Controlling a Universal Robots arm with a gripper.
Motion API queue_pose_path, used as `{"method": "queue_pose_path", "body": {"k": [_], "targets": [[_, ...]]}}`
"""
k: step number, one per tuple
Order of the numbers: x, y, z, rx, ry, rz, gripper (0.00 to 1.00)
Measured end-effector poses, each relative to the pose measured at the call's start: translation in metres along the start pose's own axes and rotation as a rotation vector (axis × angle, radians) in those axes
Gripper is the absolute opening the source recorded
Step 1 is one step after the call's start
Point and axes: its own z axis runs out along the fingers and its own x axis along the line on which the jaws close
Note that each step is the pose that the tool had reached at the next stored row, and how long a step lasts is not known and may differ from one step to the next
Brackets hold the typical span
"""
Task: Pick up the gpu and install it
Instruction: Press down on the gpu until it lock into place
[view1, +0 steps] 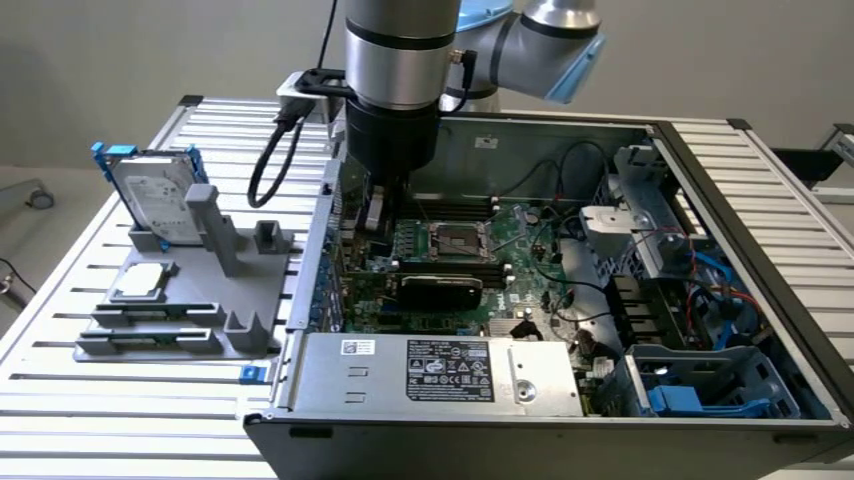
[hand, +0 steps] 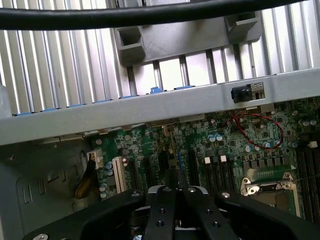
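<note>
above motherboard (hand: 220, 150), pincer (hand: 176, 192) closed, gpu (view1: 441, 291) seated

A silver hard drive (view1: 151, 195) stands upright in a grey holder (view1: 174, 310), seemingly beside the open computer case (view1: 747, 230).

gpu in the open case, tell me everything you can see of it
The gpu is a small flat card with a glossy black, rounded-rectangular cover; green board shows around it. It sits inside the open computer case, low on the motherboard, in front of the processor socket and behind the silver power supply in the exterior view. It looks level and seated on the board. The gripper, shut, hangs above the board's rear slots, not touching the card.
</note>
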Motion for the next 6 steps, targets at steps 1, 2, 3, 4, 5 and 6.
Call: {"method": "queue_pose_path", "body": {"k": [1, 2, 3, 4, 5, 6], "targets": [[0.0, 0.0, 0.0, 0.0, 0.0, 0.0, 0.11], [0.0, 0.0, 0.0, 0.0, 0.0, 0.0, 0.11], [0.0, 0.0, 0.0, 0.0, 0.0, 0.0, 0.11], [0.0, 0.0, 0.0, 0.0, 0.0, 0.0, 0.11], [0.0, 0.0, 0.0, 0.0, 0.0, 0.0, 0.11], [0.0, 0.0, 0.0, 0.0, 0.0, 0.0, 0.11]]}}
